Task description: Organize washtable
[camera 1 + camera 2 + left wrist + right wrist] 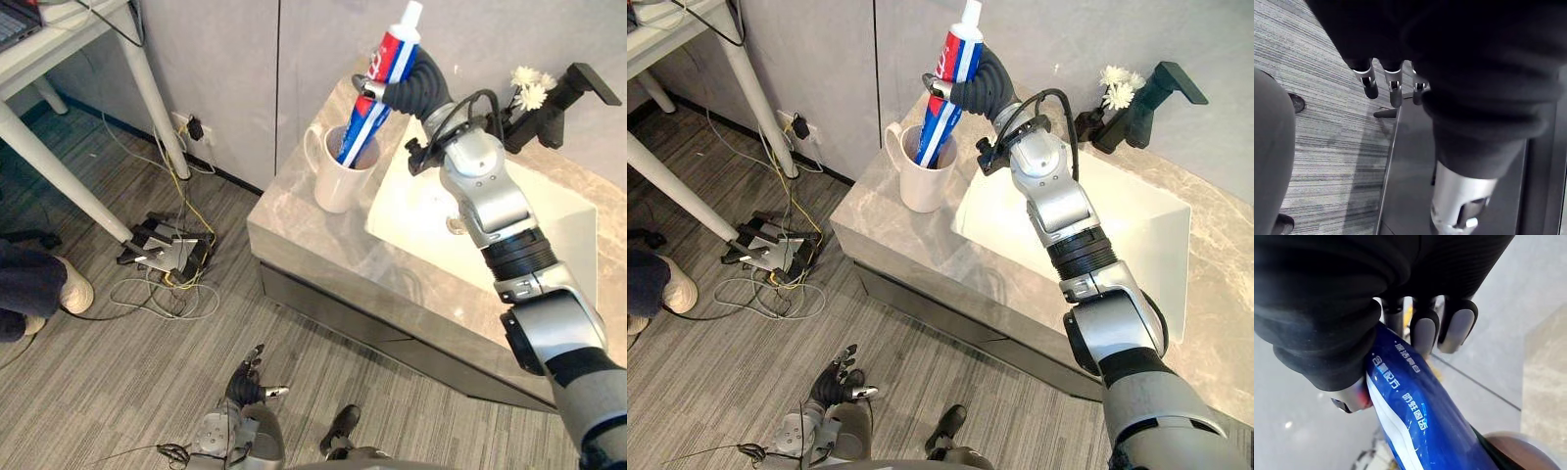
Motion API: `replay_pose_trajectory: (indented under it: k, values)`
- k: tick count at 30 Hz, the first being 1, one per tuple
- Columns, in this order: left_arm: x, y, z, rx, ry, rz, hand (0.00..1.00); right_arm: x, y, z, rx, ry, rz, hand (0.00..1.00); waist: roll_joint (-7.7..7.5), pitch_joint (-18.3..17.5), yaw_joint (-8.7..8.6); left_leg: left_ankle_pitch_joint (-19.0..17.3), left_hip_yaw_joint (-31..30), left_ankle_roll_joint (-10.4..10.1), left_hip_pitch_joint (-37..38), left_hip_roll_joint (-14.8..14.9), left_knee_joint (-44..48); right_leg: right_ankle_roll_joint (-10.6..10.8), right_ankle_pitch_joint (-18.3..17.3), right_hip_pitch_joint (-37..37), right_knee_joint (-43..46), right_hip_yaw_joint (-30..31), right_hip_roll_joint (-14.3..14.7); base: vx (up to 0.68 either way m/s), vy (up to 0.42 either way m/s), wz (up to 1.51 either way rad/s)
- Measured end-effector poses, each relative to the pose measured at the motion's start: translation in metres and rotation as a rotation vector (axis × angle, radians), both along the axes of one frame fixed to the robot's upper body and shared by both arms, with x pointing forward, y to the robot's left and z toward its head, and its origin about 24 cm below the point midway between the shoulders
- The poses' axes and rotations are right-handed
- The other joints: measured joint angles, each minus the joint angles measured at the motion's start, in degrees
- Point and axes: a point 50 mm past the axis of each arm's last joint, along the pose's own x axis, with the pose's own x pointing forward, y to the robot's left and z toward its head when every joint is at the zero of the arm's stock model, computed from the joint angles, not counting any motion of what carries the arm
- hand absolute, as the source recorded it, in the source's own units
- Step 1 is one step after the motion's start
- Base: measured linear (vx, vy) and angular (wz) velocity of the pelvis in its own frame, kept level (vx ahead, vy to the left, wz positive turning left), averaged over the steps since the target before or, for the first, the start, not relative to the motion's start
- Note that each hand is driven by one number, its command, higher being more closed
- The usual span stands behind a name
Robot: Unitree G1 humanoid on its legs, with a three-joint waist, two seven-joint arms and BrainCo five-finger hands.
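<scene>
Counter edge, mug: rt robot hand grips toothpaste.

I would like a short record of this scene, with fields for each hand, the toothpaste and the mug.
right hand: shut on toothpaste tube, above the mug
toothpaste tube: tilted, cap up, lower end inside mug
mug: white, upright, on washtable corner beside sink
left hand: open, low, above the floor

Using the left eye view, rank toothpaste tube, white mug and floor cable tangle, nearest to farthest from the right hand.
1. toothpaste tube, held in the right hand.
2. white mug, below on the counter.
3. cable tangle, on the floor, left.
</scene>
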Motion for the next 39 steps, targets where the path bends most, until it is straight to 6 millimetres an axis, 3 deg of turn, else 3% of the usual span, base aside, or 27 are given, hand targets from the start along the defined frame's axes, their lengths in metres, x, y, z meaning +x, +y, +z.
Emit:
replay_pose_trajectory:
  k: [5,23,39]
  values:
    - [-0.001,0.001,0.000,0.001,0.002,0.003,0.00,-0.002,0.001,0.004,0.017,-0.006,0.020,1.00,0.00,0.00,-0.75,0.00,-0.01,0.00,0.00,0.00,-0.01,0.00,0.00,0.00,0.00,0.01,0.01,0.00,0.000,0.00]
    - [0.000,0.003,0.001,-0.001,-0.009,0.016,0.00,-0.014,0.002,0.017,-0.035,-0.073,0.073,1.00,-0.33,0.70,-0.84,-0.01,-0.14,0.01,-0.06,0.00,-0.05,0.00,0.00,-0.02,0.05,-0.04,0.02,0.00,0.000,0.00]
    - [0.002,0.007,0.003,-0.001,-0.023,0.044,0.00,-0.019,0.008,0.004,-0.224,-0.137,0.035,1.00,-1.23,1.17,-0.84,-0.02,-0.17,0.03,-0.37,0.00,-0.09,0.00,0.00,-0.39,0.17,-0.02,0.00,0.00,0.000,0.00]
